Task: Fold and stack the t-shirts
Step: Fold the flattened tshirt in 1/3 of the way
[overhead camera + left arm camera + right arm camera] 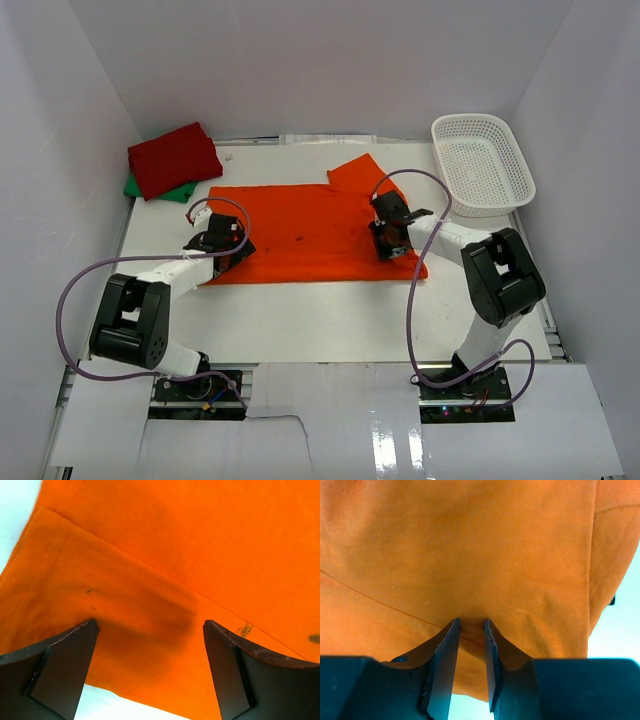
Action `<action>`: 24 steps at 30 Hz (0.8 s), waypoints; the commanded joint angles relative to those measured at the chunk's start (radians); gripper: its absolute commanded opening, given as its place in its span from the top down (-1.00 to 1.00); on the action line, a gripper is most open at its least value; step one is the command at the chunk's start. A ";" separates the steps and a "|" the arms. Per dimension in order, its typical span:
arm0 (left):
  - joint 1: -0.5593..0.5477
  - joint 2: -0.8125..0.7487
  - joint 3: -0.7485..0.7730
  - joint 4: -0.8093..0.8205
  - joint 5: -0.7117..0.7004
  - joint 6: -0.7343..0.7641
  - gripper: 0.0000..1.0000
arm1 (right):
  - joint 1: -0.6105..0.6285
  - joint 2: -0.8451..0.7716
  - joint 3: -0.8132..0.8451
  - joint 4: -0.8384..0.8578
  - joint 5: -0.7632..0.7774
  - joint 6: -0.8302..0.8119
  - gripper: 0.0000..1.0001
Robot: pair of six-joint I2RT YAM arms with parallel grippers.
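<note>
The orange t-shirt (310,230) lies spread flat across the middle of the table, one sleeve sticking out at the back right. My left gripper (230,250) is open over the shirt's near left edge; in the left wrist view its jaws (150,625) stand wide apart over the orange cloth (200,540), holding nothing. My right gripper (392,242) is at the shirt's right side; in the right wrist view (471,622) its jaws are slightly open over the orange cloth (470,540). The folded red t-shirt (173,158) rests on the green t-shirt (150,188) at the back left.
A white mesh basket (483,163) stands at the back right, just beyond the shirt's sleeve. White walls enclose the table on three sides. Bare table (330,320) lies between the shirt's near edge and the arm bases.
</note>
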 commanded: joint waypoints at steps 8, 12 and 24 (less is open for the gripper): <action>-0.108 -0.042 -0.122 0.029 -0.016 -0.048 -0.96 | 0.000 -0.105 -0.134 -0.090 0.065 0.048 0.31; -0.131 -0.134 -0.123 -0.075 -0.007 -0.084 -0.96 | 0.001 -0.161 -0.165 -0.151 0.084 0.071 0.29; -0.213 -0.320 -0.171 -0.316 -0.001 -0.235 -0.96 | 0.027 -0.281 -0.282 -0.245 0.072 0.138 0.24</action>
